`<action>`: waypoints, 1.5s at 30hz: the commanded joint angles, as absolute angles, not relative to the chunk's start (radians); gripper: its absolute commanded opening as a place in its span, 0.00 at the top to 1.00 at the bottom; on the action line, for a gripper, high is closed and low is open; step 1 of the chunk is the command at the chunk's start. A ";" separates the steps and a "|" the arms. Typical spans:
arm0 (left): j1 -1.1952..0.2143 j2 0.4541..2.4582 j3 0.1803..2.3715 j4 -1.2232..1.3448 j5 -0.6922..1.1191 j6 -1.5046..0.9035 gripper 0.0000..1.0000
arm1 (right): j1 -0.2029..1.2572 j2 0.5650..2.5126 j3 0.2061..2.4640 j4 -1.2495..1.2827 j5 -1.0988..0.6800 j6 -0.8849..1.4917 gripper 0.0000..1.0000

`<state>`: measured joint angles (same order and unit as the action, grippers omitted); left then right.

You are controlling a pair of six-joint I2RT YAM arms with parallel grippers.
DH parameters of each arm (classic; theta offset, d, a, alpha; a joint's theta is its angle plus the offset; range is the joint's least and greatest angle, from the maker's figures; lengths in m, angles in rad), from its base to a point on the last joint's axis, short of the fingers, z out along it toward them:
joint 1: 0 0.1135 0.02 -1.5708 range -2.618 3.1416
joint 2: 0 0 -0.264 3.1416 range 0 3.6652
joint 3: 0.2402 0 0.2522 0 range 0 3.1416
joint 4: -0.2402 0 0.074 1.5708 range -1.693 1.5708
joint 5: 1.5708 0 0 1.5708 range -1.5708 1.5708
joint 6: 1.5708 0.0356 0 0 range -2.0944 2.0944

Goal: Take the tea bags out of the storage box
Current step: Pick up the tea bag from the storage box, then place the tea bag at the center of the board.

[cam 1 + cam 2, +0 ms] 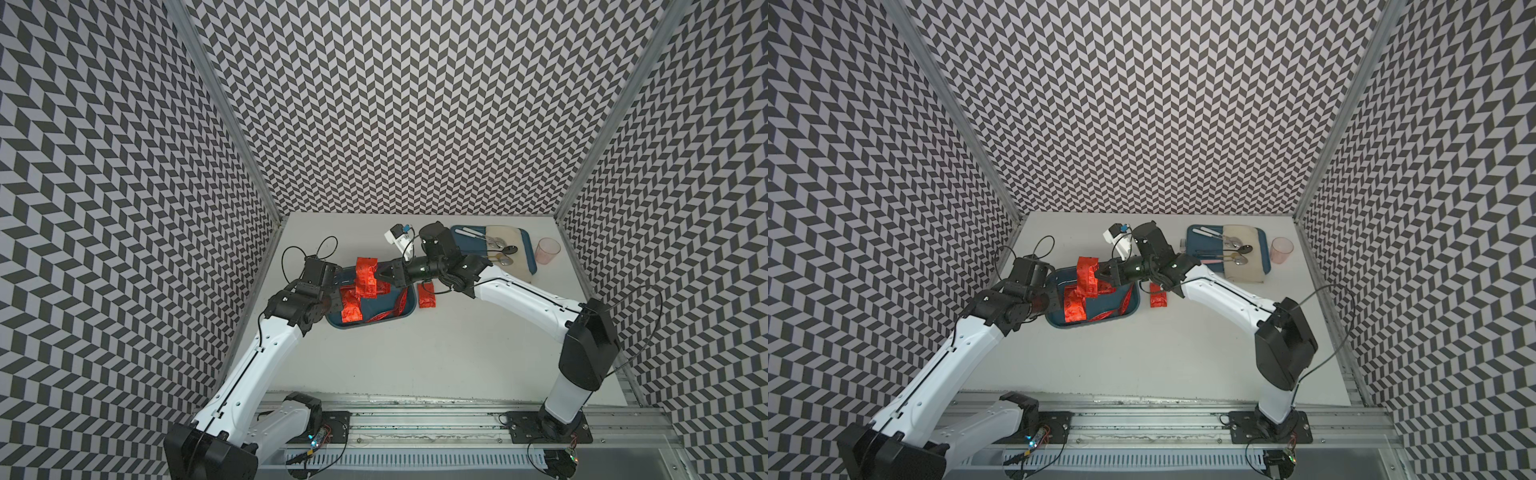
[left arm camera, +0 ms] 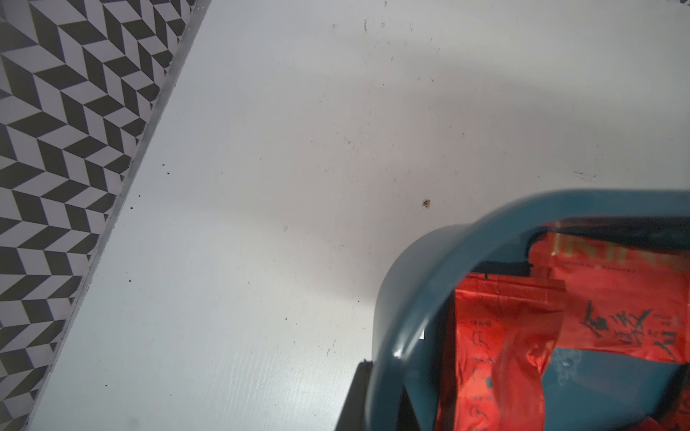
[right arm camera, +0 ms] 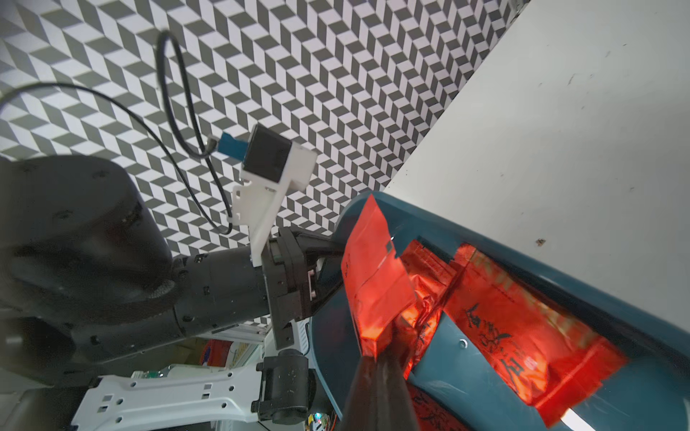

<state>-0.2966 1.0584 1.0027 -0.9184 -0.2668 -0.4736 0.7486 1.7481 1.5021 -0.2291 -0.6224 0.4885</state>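
Note:
The teal storage box sits left of the table's middle with several red foil tea bags inside. My left gripper is shut on the box's left rim, one finger outside the wall and one inside. My right gripper is shut on one tea bag, which hangs upright above the box. Another tea bag lies flat on the table just right of the box.
At the back right lies a flat blue tray with cutlery and a beige cloth, and a pink cup stands beside it. Patterned walls close in the table on the left, back and right.

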 commanded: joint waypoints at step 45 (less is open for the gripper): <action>-0.302 1.014 1.029 -0.887 -0.313 -0.453 1.00 | 0.287 2.061 1.509 -0.812 -0.409 0.106 1.00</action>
